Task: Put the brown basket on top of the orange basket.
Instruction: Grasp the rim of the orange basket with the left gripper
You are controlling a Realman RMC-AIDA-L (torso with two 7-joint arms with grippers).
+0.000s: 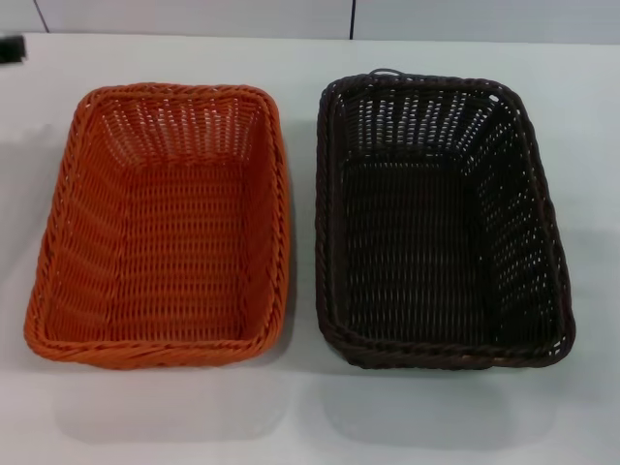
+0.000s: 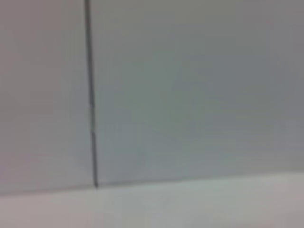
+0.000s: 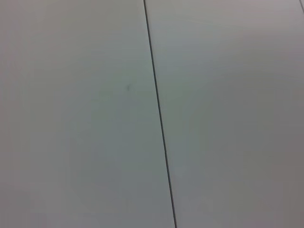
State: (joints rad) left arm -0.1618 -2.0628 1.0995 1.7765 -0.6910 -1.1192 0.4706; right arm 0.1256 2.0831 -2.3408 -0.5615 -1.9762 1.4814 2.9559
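Two woven baskets sit side by side on the white table in the head view. The orange basket is on the left and the dark brown basket on the right, a narrow gap between them. Both stand upright and empty, long sides running away from me. Only the tip of my left gripper shows, in the head view. Both wrist views show only a pale panelled surface with a dark seam.
The white table runs past the baskets on all sides. A pale wall with dark vertical seams rises behind the table's far edge. The dark tip of my left gripper pokes in at the far left edge.
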